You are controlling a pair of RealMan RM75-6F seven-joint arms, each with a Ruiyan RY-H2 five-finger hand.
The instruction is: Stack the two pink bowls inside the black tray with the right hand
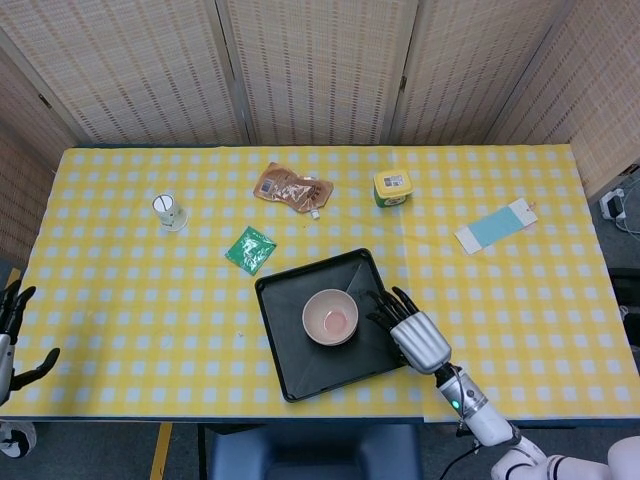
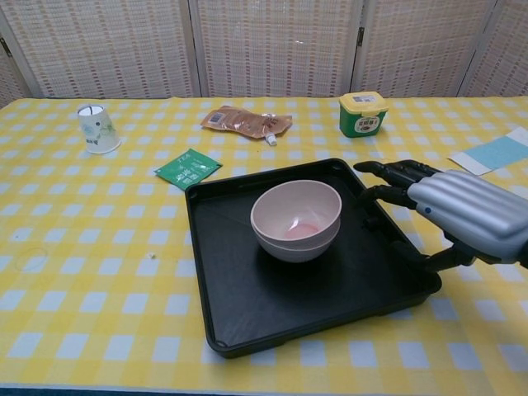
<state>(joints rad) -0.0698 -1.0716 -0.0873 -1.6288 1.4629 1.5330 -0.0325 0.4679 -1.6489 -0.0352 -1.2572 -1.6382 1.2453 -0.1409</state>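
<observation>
Two pink bowls sit nested, one inside the other, in the middle of the black tray. My right hand hovers over the tray's right edge, just right of the bowls, with its fingers spread and nothing in them. It does not touch the bowls. My left hand shows at the far left edge of the head view, off the table, fingers apart and empty.
A green packet lies beside the tray's far left corner. Further back are a brown pouch, a green jar with a yellow lid and a paper cup. A blue card lies at the right.
</observation>
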